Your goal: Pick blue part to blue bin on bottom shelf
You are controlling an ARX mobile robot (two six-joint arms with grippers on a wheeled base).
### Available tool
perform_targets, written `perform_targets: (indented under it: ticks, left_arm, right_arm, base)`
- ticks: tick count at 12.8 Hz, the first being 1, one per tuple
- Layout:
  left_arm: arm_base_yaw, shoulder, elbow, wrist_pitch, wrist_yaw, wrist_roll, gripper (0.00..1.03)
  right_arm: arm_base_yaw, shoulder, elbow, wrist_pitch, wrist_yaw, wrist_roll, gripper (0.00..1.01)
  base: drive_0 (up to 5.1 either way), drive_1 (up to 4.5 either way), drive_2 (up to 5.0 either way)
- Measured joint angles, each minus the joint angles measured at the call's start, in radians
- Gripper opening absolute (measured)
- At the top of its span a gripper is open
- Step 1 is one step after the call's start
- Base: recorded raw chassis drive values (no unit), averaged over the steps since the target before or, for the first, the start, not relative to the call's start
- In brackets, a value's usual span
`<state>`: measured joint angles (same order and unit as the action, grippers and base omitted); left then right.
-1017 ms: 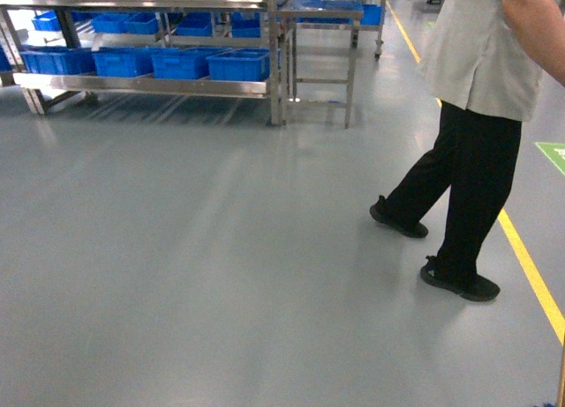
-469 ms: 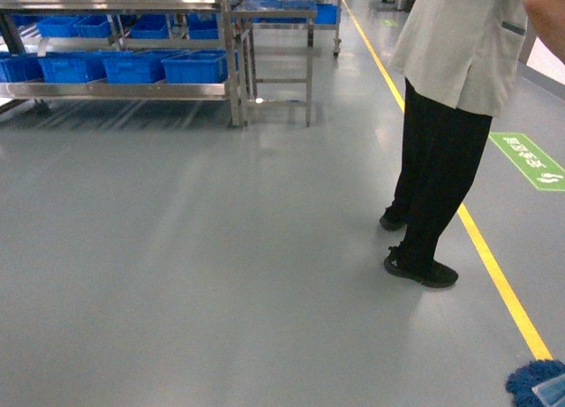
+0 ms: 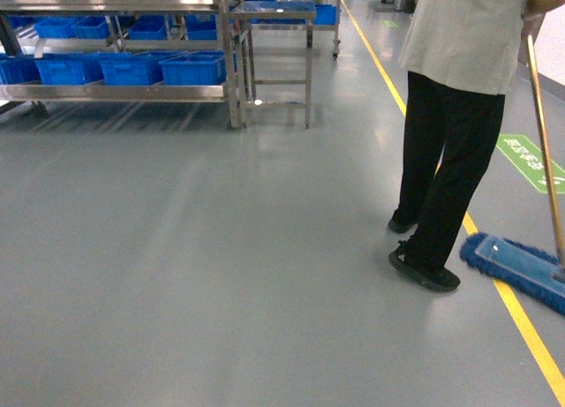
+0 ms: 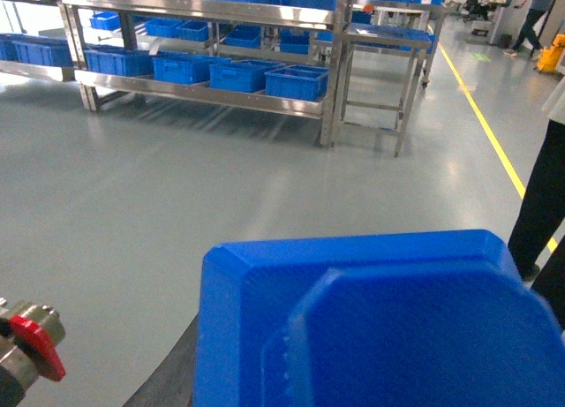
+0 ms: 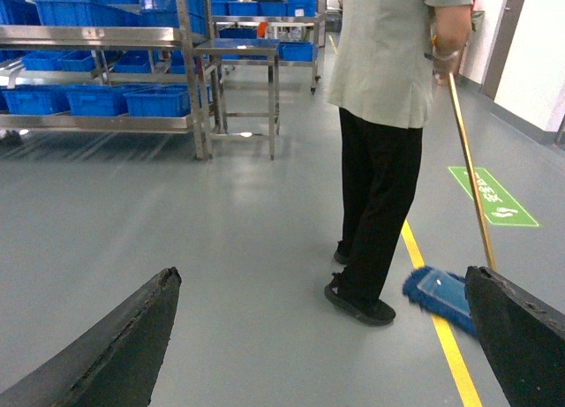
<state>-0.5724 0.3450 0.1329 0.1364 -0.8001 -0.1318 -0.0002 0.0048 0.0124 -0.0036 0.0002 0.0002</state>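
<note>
From the head camera you are looking across open grey floor toward the steel rack at upper left. Its bottom shelf point(image 3: 115, 93) carries a row of blue crates, and the nearest, the blue bin point(image 3: 192, 68), sits at the right end beside the small steel desk point(image 3: 275, 18). A person point(image 3: 455, 116) pushing a mop point(image 3: 516, 264) stands on your right, near the yellow line point(image 3: 530, 332); judge your path so the base stays clear of them.

From the left wrist camera, the blue part point(image 4: 371, 323) fills the lower frame, close under the lens, likely carried there for transport. The left hand is pinching it, and a dark finger edge shows beneath it. The rack lies well ahead.

From the right wrist camera, the right hand point(image 5: 327, 336) is spread wide and empty, its two dark fingers point(image 5: 115, 345) framing the floor, so it looks parked out of the way.
</note>
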Motion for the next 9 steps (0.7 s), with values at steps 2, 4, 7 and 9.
perform_targets:
  ticks: [2,4,7,9]
  left_arm:
    - [0.000,0.001,-0.001,-0.003,-0.001,0.000,0.43]
    - [0.000,0.001,-0.001,-0.002,-0.001,0.000,0.43]
    - [0.000,0.001,-0.001,-0.001,0.000,0.000,0.43]
    - [0.000,0.002,-0.001,-0.001,0.000,0.000,0.43]
  right_arm:
    - [0.000,0.000,0.000,-0.002,0.000,0.000,0.98]
    - [0.000,0.000,0.000,-0.001,0.000,0.000,0.98]
    - [0.000,0.000,0.000,-0.003,0.000,0.000,0.98]
    - [0.000,0.000,0.000,0.002,0.000,0.000,0.98]
  base:
    - [-0.1,4.03,-4.2]
    - [0.0,4.18,-4.1]
    - [0.1,4.24,-4.1]
    - [0.1,4.20,-4.1]
